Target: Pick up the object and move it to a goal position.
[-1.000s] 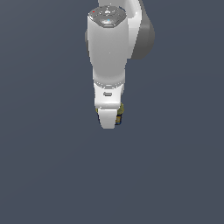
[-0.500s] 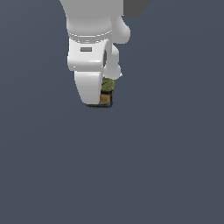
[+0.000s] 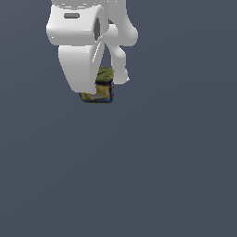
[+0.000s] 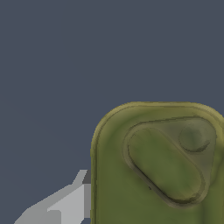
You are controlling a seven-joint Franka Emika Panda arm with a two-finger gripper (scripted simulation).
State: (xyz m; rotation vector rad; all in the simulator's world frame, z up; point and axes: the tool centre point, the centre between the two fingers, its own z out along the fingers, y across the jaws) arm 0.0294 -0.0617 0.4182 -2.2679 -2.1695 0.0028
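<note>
Between its fingers the gripper apparently clasps the object.

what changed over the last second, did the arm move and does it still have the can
The gripper and arm have shifted toward the exterior view's left and now fill more of that picture, so they have likely come nearer the camera. The can went along with them and still sits between the fingers, its olive-green top close under the wrist camera. The plain grey background looks unchanged.
</note>
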